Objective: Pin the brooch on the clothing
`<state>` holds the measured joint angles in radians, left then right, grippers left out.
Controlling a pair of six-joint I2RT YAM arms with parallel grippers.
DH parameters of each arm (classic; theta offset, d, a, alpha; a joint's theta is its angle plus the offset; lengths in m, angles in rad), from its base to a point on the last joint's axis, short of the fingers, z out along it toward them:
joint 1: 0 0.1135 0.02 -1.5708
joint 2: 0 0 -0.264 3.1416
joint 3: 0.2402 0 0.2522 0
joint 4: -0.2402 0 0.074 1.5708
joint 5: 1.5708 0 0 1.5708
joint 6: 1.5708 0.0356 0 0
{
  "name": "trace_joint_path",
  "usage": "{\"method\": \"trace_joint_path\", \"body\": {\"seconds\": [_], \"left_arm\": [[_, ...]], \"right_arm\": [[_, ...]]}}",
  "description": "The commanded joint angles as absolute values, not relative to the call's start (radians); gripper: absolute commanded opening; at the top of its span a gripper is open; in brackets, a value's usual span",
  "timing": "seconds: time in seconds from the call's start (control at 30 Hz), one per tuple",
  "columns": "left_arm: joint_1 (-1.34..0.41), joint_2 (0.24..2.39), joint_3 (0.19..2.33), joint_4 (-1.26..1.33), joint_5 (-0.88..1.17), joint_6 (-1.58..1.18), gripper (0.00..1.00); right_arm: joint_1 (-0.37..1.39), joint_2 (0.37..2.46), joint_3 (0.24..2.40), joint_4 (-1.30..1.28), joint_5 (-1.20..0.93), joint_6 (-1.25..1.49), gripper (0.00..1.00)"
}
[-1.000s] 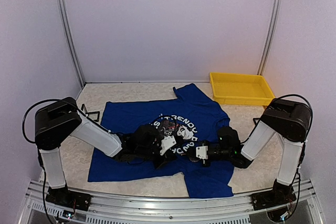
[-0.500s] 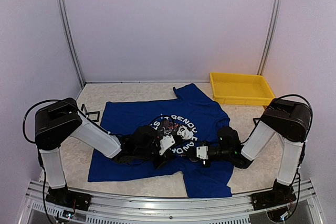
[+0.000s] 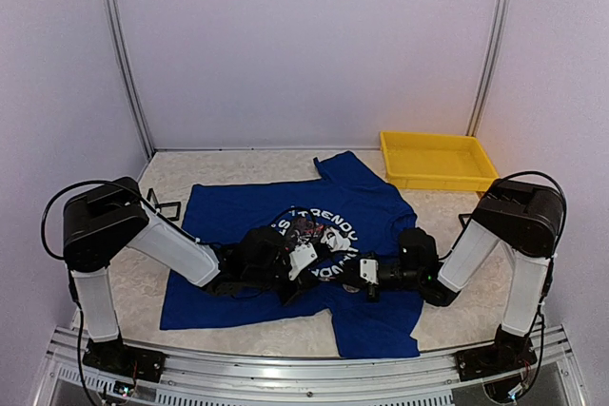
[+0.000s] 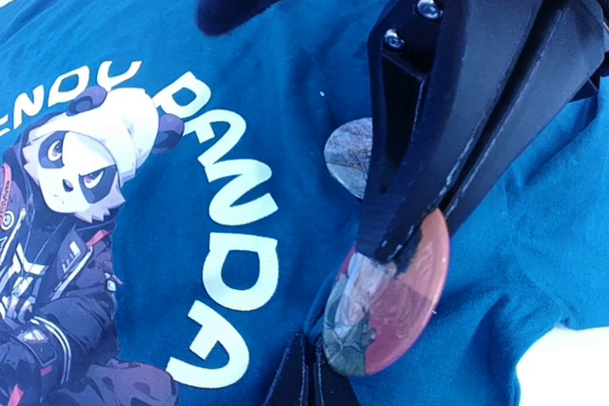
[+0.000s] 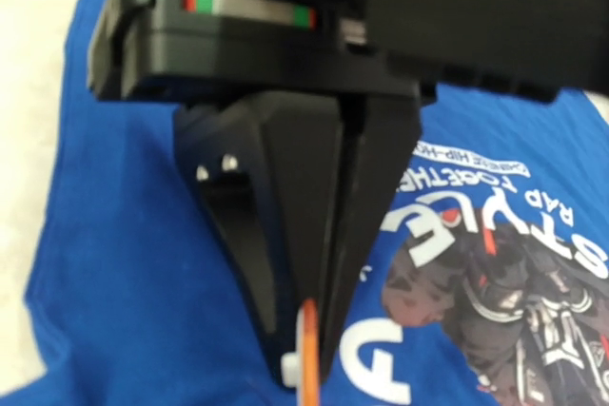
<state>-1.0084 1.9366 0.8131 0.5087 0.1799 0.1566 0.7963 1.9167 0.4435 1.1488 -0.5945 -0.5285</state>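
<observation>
The royal-blue T-shirt [image 3: 238,216] with the white panda print lies flat on the table. It fills the left wrist view [image 4: 238,73] and the right wrist view [image 5: 124,235]. My right gripper [image 5: 319,358] is shut on a round orange-red brooch [image 5: 309,349], seen edge-on. In the left wrist view the brooch [image 4: 395,311] shows its picture face, tilted just above the shirt beside the word PANDA. My left gripper [image 4: 306,373] is shut on a small fold of the shirt next to the brooch. Both grippers meet low over the print, left [image 3: 319,266] and right [image 3: 344,269].
A grey round disc [image 4: 347,154] lies on the shirt, half hidden behind the right gripper's finger. A yellow tray [image 3: 438,159] stands at the back right. A small black frame [image 3: 164,206] sits on the table left of the shirt.
The right gripper with the brooch has risen slightly. The left gripper has hardly moved.
</observation>
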Motion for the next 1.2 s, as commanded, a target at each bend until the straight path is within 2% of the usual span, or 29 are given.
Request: {"method": "trace_joint_path", "body": {"seconds": [0.0, 0.33, 0.83, 1.17], "left_arm": [[-1.009, 1.894, 0.795, 0.534, 0.189, 0.146, 0.0], [-1.015, 1.871, 0.788, 0.528, 0.224, 0.157, 0.0], [-1.004, 1.885, 0.787, 0.56, 0.24, 0.153, 0.0], [-0.994, 1.901, 0.782, 0.564, 0.245, 0.16, 0.0]], "right_arm": [[0.808, 1.893, 0.437, 1.179, -0.584, -0.512, 0.0], [0.808, 1.904, 0.447, 1.113, -0.369, -0.613, 0.0], [0.833, 1.922, 0.438, 1.045, -0.404, -0.745, 0.0], [0.817, 1.927, 0.419, 1.133, -0.563, -0.6, 0.0]]}}
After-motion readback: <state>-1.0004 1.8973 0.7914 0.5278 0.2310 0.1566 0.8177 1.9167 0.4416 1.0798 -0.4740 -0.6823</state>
